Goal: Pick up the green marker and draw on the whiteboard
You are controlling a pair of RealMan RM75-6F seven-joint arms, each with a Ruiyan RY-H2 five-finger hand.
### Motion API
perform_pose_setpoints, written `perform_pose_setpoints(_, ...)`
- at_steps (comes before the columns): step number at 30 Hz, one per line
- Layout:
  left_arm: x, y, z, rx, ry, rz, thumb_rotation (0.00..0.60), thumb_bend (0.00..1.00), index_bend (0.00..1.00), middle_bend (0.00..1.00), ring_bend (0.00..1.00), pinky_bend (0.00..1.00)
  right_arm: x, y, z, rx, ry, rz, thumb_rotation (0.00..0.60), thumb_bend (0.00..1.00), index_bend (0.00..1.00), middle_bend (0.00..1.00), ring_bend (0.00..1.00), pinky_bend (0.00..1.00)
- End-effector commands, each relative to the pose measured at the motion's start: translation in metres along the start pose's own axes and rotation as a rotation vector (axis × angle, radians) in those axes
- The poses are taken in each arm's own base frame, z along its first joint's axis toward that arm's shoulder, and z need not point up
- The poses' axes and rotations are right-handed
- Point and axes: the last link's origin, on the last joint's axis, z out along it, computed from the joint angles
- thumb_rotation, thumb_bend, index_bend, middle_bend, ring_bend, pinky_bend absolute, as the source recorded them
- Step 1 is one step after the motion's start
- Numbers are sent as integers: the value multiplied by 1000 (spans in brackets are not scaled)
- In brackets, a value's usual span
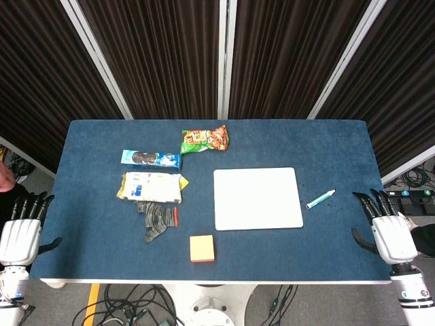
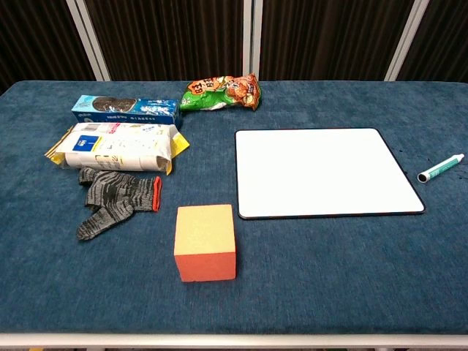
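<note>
Our fingers are spread and hold nothing on either side: the left hand [image 1: 20, 234] hangs off the left edge of the table [image 1: 95, 244] and the right hand [image 1: 387, 231] off the right edge, both palms down well above table height, which we read as a rest pose before any reach. The green marker [image 1: 320, 199] lies flat on the blue cloth just beside the right edge of the whiteboard [image 1: 257, 197], apart from it and tilted, its cap end toward the far right. It sits nearer our right hand, so we judge that hand the natural one for the pickup. The whiteboard lies flat and blank near the table's middle, within reach for drawing. The snack packets [image 2: 124, 142], the grey glove [image 2: 117, 197] and the orange block [image 2: 205, 242] sit to the left, well apart from the marker.
</note>
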Motion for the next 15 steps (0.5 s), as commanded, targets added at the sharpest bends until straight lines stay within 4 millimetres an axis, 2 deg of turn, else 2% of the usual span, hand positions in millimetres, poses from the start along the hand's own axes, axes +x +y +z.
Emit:
perform_pose_setpoints(1, 0, 0, 0, 0, -2, -2, 600, 68, 128, 67, 0, 0, 0, 0, 0, 1, -1, -1, 600, 247, 96, 146, 0, 0)
perform_pose_setpoints(7, 0, 1, -1, -2, 0, -6, 600, 67, 127, 67, 0, 0, 0, 0, 4, 8, -4, -6, 600, 246, 96, 150, 0, 0)
perform_pose_setpoints(9, 0, 2, -1, -2, -1, -12, 600, 68, 128, 67, 0, 0, 0, 1, 12, 8, -10, -19, 600, 246, 96, 154, 0, 0)
perform_pose_setpoints(12, -1, 3, -1, -6, -4, -14, 600, 68, 127, 67, 0, 0, -4, 2, 31, 13, -33, -50, 600, 242, 101, 185, 0, 0)
perform_pose_setpoints(15, -1, 5, 0, -12, -6, -22, 600, 68, 127, 67, 0, 0, -17, 5, 59, 22, -72, -98, 600, 242, 192, 270, 35, 21)
